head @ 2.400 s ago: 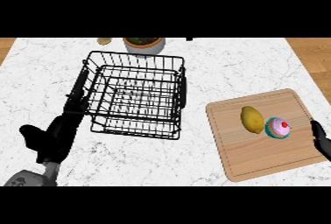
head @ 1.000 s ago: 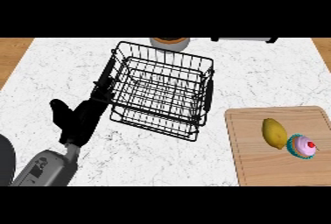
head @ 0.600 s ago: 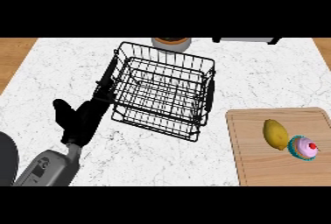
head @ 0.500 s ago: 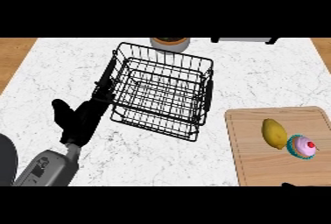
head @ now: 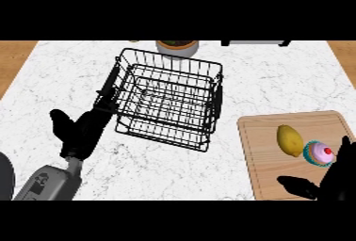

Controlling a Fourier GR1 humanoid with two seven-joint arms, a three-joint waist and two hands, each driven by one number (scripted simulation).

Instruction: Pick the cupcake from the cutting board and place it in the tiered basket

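Head view: the cupcake (head: 319,153) sits on the board (head: 271,169), just beside a lemon (head: 290,140), not yet lifted. The right hand (head: 335,181) comes in at the lower right corner, open, thumb spread, fingers just beside the cupcake and curled round nothing. The left hand (head: 80,134) holds the basket's (head: 217,99) left side. Nothing is done yet: grasp, carry and placing in the basket all remain.

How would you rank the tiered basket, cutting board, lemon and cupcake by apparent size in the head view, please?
1. The tiered basket and the cutting board look about alike; the board runs out of view, so I won't rank them.
2. The lemon, slightly longer than the next.
3. The cupcake.
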